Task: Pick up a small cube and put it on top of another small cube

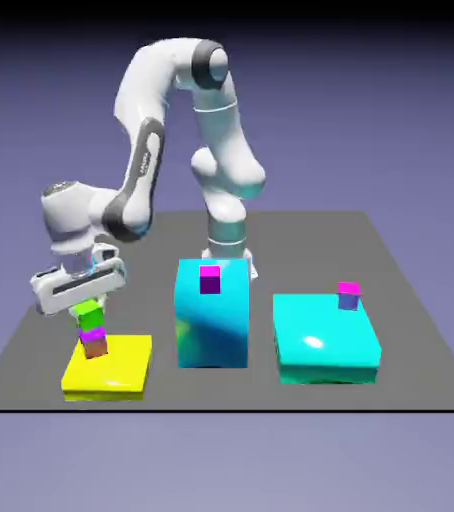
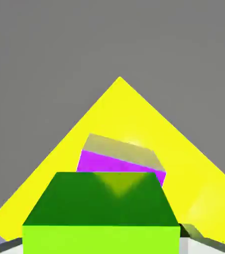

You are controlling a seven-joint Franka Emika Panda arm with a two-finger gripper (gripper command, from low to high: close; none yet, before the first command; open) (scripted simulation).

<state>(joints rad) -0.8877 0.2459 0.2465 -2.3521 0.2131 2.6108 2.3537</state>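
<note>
The small green cube (image 1: 90, 317) is held just above the other small cube (image 1: 94, 343), which has a magenta top and brown sides. The lower cube stands on a flat yellow slab (image 1: 121, 372) at the exterior view's left. My gripper (image 1: 87, 304) hangs straight over the two cubes with its fingers down on either side of the green cube. In the hand view the green cube (image 2: 102, 208) fills the bottom middle. Just beyond it lies the magenta top (image 2: 109, 162), on the yellow slab (image 2: 119, 109). The cube hides my finger tips, so no gap or contact shows.
A tall cyan block (image 1: 211, 315) in the middle carries a magenta-topped purple cube (image 1: 210, 279). A low cyan block (image 1: 326, 345) at the exterior view's right carries a magenta-topped blue cube (image 1: 348, 295). The grey table (image 1: 401, 300) ends just in front of the blocks.
</note>
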